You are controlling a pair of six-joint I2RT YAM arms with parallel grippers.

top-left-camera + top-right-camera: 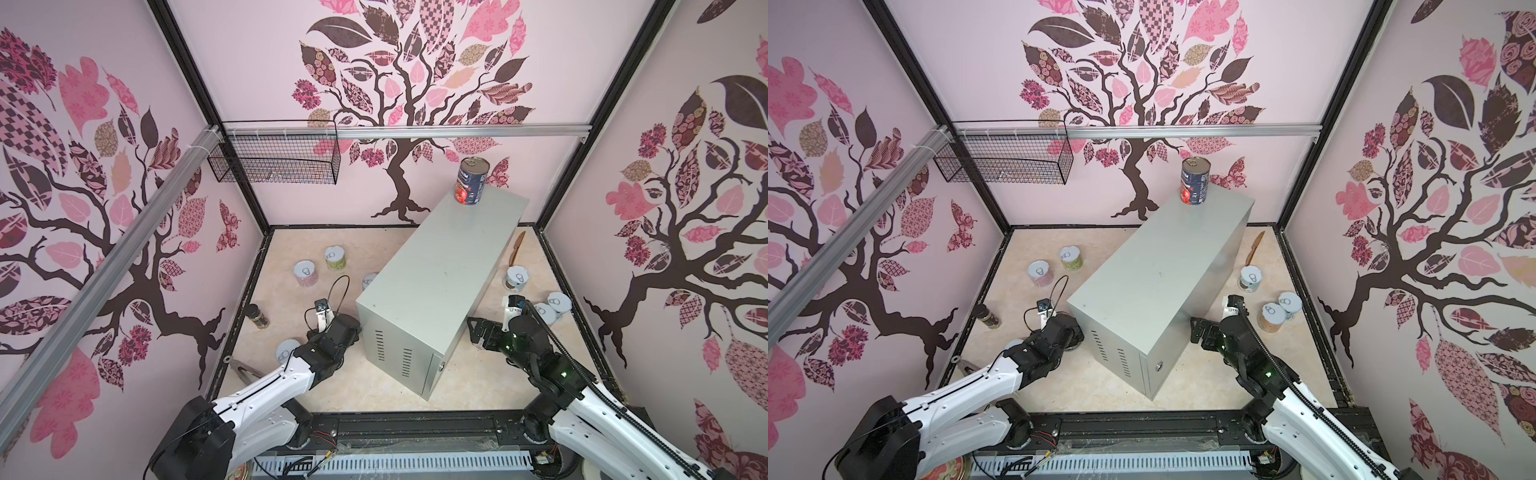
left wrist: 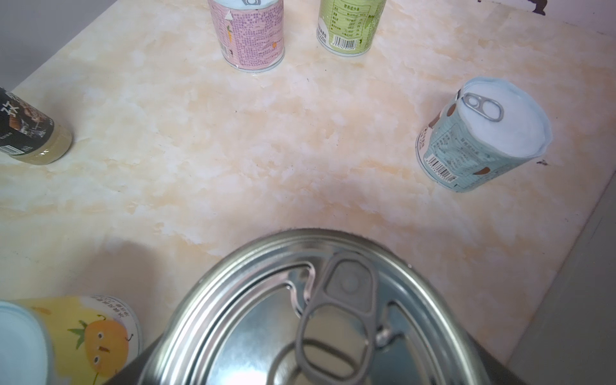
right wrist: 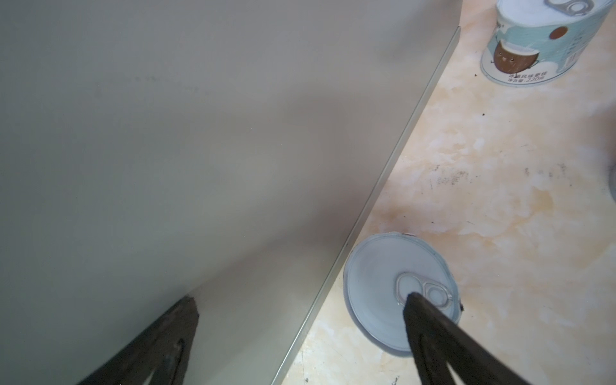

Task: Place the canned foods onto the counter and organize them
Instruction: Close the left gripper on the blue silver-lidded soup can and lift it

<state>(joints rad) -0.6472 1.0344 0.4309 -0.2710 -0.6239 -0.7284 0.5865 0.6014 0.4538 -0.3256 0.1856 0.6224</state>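
- Top views. The grey counter box [image 1: 440, 266] lies aslant on the worktop [image 1: 374, 386], vented end toward the front edge and other end toward the far right corner. One tall can [image 1: 471, 180] stands upright on its far end.
- Top views. The left tool [image 1: 1065, 328] hangs just beside the box's left long side, near the vented end, over a dark-sided can [image 1: 1074, 345] of which only a sliver shows. The wrist hides its jaws, but they are spread wide.
- Top views. The right tool [image 1: 482, 328] sits low beside the box's right long side.
- Top views. A pink can [image 1: 306, 274] and a green can [image 1: 335, 257] stand toward the left edge. A lone short can [image 1: 518, 278] and a pair of cans [image 1: 559, 303] stand toward the right edge.
- Left wrist view. The dark-sided can's lid fills the near field directly under the camera. The can is upright, its long axis vertical. Whether it is gripped cannot be told. A pale blue can [image 2: 480, 133] stands apart beyond it.
- Right wrist view. The fingers [image 3: 443, 336] are spread wide with nothing between them. One lies before the box wall, the other above a short can [image 3: 383, 283] just beside the box's foot.
- Judgement. The left arm is the nearer. The move turns on the tool tilted over an upright can, which favours a side grip, then a lift up onto the box top.
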